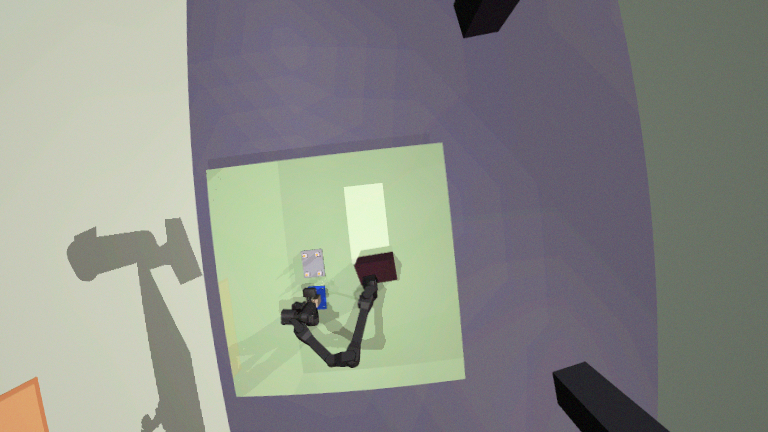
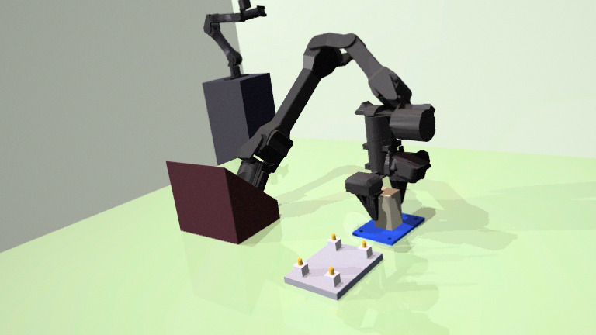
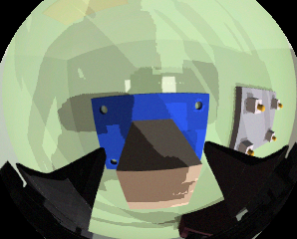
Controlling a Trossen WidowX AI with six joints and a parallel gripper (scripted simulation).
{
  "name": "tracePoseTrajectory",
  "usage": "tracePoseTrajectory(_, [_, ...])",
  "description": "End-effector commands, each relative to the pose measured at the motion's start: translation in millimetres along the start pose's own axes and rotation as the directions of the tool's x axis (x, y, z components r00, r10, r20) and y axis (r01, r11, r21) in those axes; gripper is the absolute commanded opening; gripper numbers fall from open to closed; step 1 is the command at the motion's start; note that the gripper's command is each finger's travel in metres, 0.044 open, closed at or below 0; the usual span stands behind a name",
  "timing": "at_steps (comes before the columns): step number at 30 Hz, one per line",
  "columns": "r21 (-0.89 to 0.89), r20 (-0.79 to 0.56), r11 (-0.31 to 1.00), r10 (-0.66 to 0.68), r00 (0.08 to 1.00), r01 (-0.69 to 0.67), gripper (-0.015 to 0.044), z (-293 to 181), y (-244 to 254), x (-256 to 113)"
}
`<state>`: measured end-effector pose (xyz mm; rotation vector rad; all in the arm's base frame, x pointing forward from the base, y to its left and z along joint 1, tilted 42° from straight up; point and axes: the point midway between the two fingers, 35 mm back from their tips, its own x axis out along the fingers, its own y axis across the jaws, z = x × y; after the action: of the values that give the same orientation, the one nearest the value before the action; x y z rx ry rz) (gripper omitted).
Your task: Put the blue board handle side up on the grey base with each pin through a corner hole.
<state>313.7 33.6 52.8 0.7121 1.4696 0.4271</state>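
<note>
Currently: blue board flat on table, our gripper wide open around its handle

We have the blue board [image 1: 322, 289] [image 2: 370, 231] [image 3: 121, 107] lying flat on the pale green table [image 1: 396, 195] [image 2: 131, 283] [image 3: 178, 30], just beside the base and off its posts. Board is a thin, smooth rectangular plate, saturated blue, small round holes near the corners. Handle [image 1: 314, 301] [image 2: 388, 210] [image 3: 158, 144] stands upright on top: a plain square-section block, tan, flat faces, wood-like color, shaded on one side.

Our gripper [image 1: 311, 298] [image 2: 389, 211] [image 3: 155, 150] points down over the board, black, with tapered wedge fingers. Fingers are spread about as wide as they go, one on each side of the handle, nothing held. Can't tell whether either finger touches the handle.

Base [image 1: 312, 263] [image 2: 336, 260] [image 3: 252, 119] is a grey rectangular slab with squared edges. Four short, blocky, lighter posts rise near its corners, each topped by a round-ended gold pin. We see all four pins exposed.

Our arm [image 1: 357, 328] [image 2: 300, 94] is dark, matte-looking, with chunky joints and straight links. It arches from a dark maroon block [image 1: 379, 267] [image 2: 202, 202] with a sloped top. Behind, a second, similar black arm [image 2: 224, 45] sits on a tall, dark blue-grey box pedestal [image 2: 223, 116].
</note>
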Motion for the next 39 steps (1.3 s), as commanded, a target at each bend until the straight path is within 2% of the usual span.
tracePoseTrajectory(1, [0.005, 0.000, 1.000, 0.004, 1.000, -0.004, 0.0440, -0.8, 0.4, 5.1])
tracePoseTrajectory(3, [0.005, 0.000, 1.000, 0.004, 1.000, -0.004, 0.0440, -0.9, 0.5, 6.2])
tracePoseTrajectory(12, [0.005, 0.000, 1.000, 0.004, 1.000, -0.004, 0.0204, -0.9, 0.5, 6.2])
tracePoseTrajectory(20, [0.005, 0.000, 1.000, 0.004, 1.000, -0.004, 0.0150, -0.9, 0.5, 6.2])
tracePoseTrajectory(26, [0.005, 0.000, 1.000, 0.002, 1.000, -0.002, 0.0000, 0.4, 0.1, -2.4])
tracePoseTrajectory(39, [0.006, 0.000, 1.000, -0.001, 1.000, 0.001, 0.0000, 2.5, -0.9, -35.0])
